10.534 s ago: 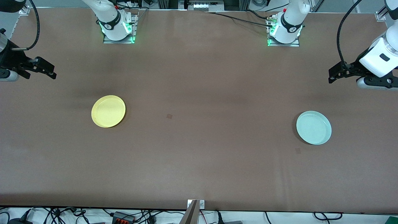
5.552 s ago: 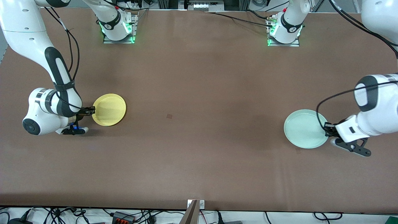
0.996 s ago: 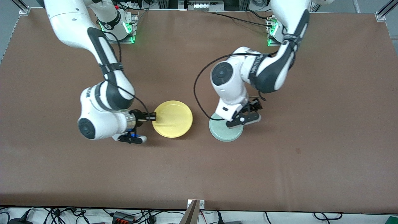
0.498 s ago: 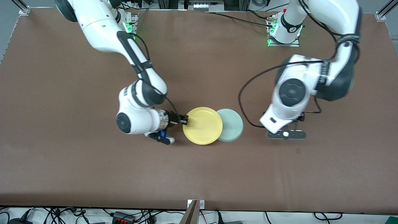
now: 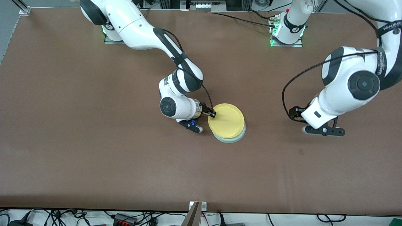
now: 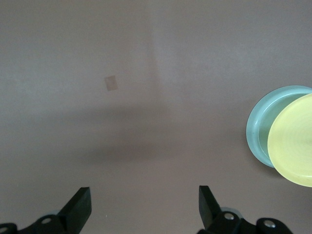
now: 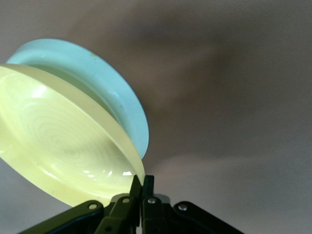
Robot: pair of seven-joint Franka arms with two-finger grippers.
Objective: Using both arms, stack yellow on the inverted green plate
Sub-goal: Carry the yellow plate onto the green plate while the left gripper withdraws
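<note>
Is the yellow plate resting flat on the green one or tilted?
Tilted. In the right wrist view the yellow plate slants across the green plate, and the right gripper is shut on its rim.

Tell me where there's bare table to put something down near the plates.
Bare table lies between the stacked plates and the front camera, and between the stack and the left gripper. It is crowded where the right gripper pinches the yellow plate over the green plate.
</note>
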